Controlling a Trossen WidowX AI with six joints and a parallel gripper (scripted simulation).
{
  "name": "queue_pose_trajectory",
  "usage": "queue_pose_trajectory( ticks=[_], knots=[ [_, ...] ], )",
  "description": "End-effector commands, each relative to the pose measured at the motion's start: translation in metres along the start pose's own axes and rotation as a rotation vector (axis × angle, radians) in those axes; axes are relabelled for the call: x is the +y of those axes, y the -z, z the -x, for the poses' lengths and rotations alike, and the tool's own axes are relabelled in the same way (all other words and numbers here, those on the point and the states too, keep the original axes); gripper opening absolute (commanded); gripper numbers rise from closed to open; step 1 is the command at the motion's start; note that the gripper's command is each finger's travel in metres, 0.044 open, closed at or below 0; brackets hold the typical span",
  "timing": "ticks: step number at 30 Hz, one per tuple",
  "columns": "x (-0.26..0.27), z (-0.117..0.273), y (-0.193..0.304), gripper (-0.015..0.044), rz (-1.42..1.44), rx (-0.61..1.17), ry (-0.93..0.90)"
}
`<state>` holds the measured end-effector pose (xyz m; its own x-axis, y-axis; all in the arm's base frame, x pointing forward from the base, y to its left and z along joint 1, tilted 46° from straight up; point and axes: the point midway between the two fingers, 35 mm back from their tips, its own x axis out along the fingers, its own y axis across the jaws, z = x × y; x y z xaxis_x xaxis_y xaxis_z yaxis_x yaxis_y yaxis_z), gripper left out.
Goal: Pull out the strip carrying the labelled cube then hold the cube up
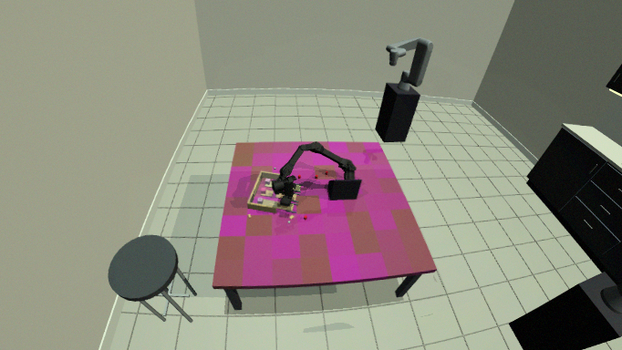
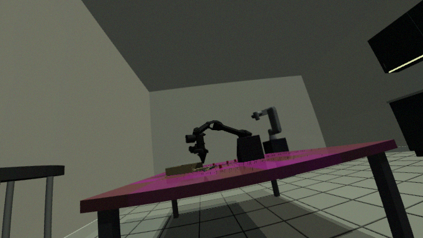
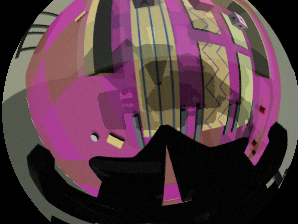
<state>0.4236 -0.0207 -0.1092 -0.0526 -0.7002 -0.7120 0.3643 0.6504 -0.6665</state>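
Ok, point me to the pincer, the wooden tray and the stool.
pincer (image 2: 203,160), exterior view, at its shut tips above the tray.
wooden tray (image 1: 260,206), top view, on its near rim.
stool (image 1: 142,266), top view, on the middle of the round seat.

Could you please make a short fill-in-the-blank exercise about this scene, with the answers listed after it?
1. The black gripper has its fingers ____.
2. The gripper points ____ at the shallow tan wooden tray.
3. The tray rests on the ____ checkered table.
4. The round dark grey stool stands on the ____.

Answers: shut; down; pink; floor
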Motion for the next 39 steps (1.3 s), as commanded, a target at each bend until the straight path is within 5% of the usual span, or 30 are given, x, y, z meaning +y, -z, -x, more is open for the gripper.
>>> queue_pose_trajectory(
  ticks=[1, 39],
  knots=[
    [0.0, -0.011, 0.004, 0.0, 0.012, 0.006, 0.01],
    [0.0, -0.04, 0.007, 0.0, 0.012, 0.006, 0.012]
  ],
)
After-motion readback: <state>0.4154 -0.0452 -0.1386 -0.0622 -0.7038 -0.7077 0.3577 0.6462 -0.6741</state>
